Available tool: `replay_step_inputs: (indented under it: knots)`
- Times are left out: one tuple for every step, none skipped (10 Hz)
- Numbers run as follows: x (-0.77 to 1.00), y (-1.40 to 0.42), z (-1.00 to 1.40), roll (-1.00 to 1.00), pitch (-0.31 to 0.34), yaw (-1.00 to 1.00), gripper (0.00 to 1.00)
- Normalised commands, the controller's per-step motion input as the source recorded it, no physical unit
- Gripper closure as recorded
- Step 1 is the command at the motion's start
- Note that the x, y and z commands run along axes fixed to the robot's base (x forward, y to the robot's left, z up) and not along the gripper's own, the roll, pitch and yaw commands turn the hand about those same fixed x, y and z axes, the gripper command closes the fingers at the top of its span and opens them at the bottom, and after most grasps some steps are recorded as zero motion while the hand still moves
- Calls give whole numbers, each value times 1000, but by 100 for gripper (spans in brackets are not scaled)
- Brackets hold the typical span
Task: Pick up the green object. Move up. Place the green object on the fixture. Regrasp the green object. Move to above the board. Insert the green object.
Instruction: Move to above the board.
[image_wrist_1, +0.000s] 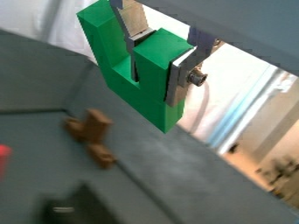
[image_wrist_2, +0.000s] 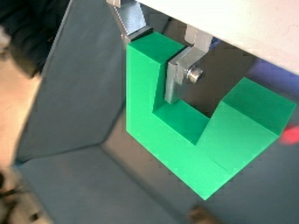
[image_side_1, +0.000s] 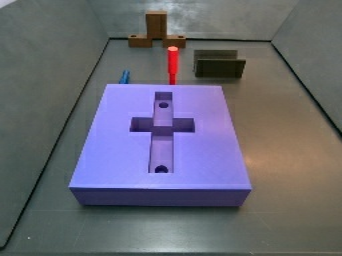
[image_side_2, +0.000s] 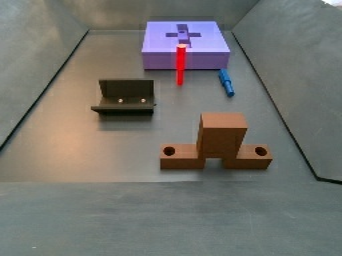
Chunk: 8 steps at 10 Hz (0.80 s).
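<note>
I see the red peg (image_side_1: 173, 61) upright just beyond the board (image_side_1: 163, 145), a blue piece (image_side_2: 226, 81) lying beside the board, the fixture (image_side_2: 124, 97) empty, and the brown wooden stand (image_side_2: 218, 144) well apart. The floor (image_side_2: 80, 140) is dark grey with sloped walls. My claw (image_wrist_1: 162, 54), out of both side views, is clenched on the green object (image_wrist_1: 128, 61), one silver finger (image_wrist_2: 177, 74) in its notch, held above the floor.

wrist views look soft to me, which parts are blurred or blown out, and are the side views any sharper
In both wrist views the green object held in the gripper looks fairly crisp; the floor and brown wooden stand behind are blurred, and a bright background patch is blown out. Both side views are sharper: the board and fixture have clean edges.
</note>
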Motion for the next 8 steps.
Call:
replay_step_inputs:
  knots:
    - [-1400, -1390, 290, -1000, 125, 25, 100]
    - [-1400, -1370, 271, -1000, 121, 40, 100]
    - [-1400, -1388, 280, -1000, 121, 45, 100]
    - [-831, -779, 153, -1000, 103, 58, 100]
    - [-567, -515, 90, -1000, 98, 64, 100]
    - [-256, -226, 46, -1000, 94, 62, 100]
    - [-170, -135, 34, -1000, 74, 60, 100]
    - [-130, -43, 10, -895, 35, 53, 100]
